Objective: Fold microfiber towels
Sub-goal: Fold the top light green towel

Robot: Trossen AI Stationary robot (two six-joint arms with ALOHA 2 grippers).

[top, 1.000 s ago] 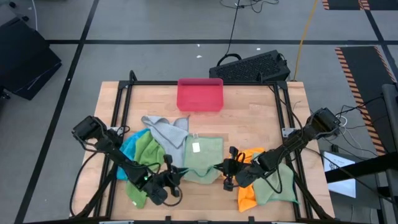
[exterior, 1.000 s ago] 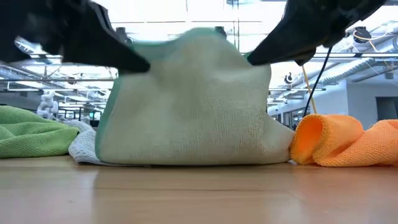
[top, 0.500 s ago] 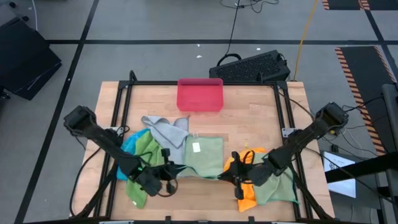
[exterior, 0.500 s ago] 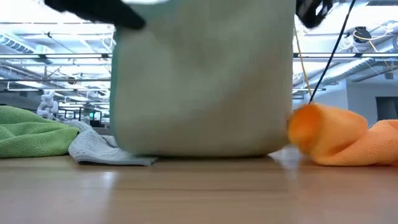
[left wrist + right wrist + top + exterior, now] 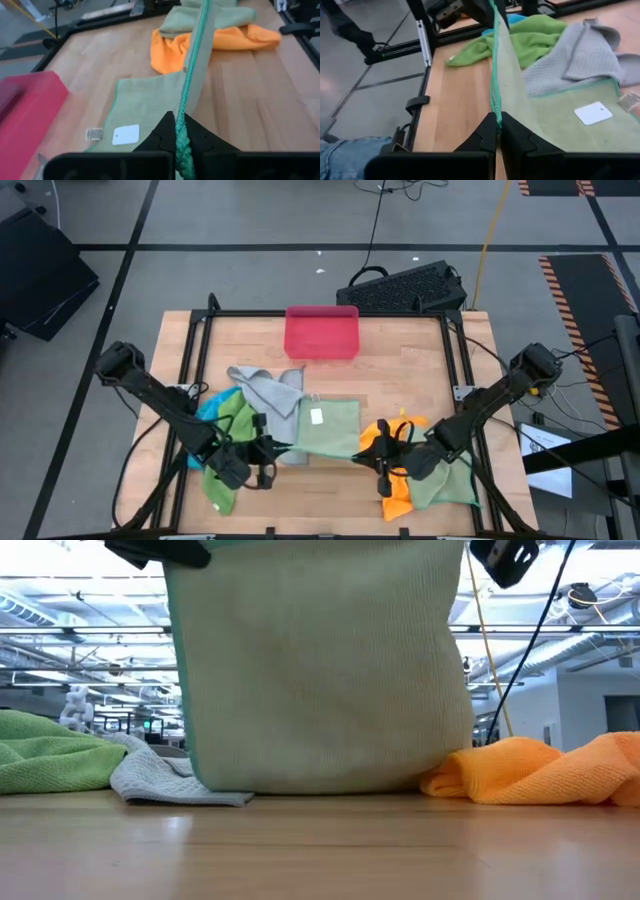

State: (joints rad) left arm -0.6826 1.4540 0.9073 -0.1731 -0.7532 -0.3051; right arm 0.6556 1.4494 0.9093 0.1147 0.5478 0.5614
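I hold the pale green towel [image 5: 322, 430] up by its near edge with both hands. My left hand [image 5: 262, 463] is clenched on the corner at 7 o'clock of the desk [image 5: 400, 370]. My right hand [image 5: 377, 463] is clenched on the corner at 5 o'clock. In each wrist view the towel's darker green hem [image 5: 192, 65] runs straight out from between my pinched fingers [image 5: 165, 137].

The lifted edge runs from 9 o'clock to 3 o'clock, stretched flat between my hands. The far half of the towel lies on the desk, pointing to 12 o'clock, with its white tag [image 5: 316, 416] facing up.

From the low view the towel hangs like a wall [image 5: 320, 670], and its bottom touches the wood. It hides most of what is behind it, and my hands are cut off at the top edge.

A grey towel [image 5: 268, 390], a bright green towel [image 5: 235, 420] and a bit of blue towel [image 5: 208, 418] lie bunched at 8 o'clock. An orange towel [image 5: 395, 498] is crumpled at 5 o'clock, partly under my right arm. The pink tray [image 5: 321, 332] sits at 12 o'clock.
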